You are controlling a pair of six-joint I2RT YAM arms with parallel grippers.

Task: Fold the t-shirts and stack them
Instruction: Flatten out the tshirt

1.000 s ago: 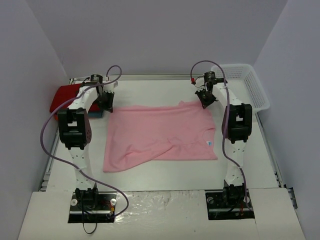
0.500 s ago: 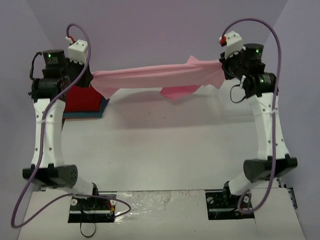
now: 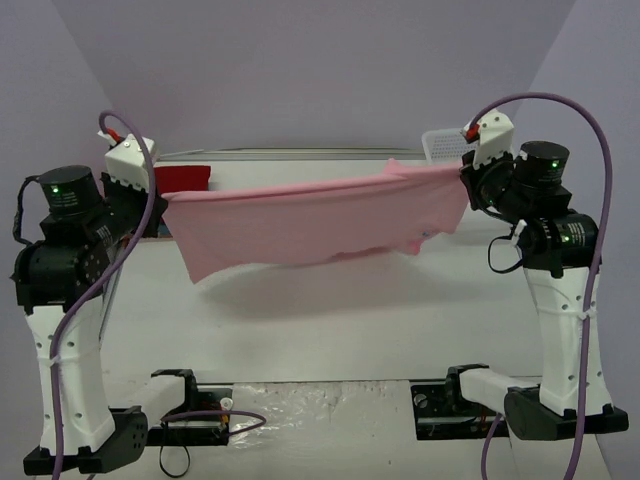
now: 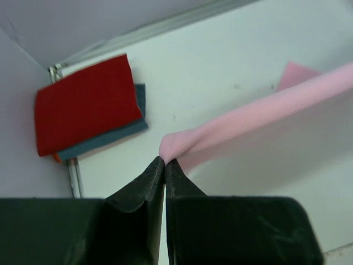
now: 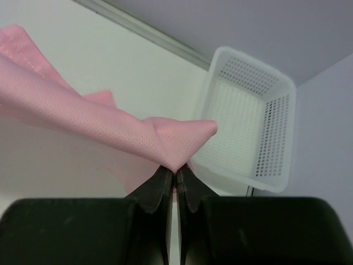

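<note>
Pink cloth hangs in the air above the middle of the table: the pink t-shirt is stretched between your two arms. Left gripper and right gripper are each clamped tight on a bunched end of its top edge. Hold both pinches firm and level, draw the sag out of the lower hem, then lay the shirt flat and square to the table's near edge before any fold. The red t-shirt lies on the teal-blue t-shirt at the far left corner, and the white basket sits at the far right corner.
</note>
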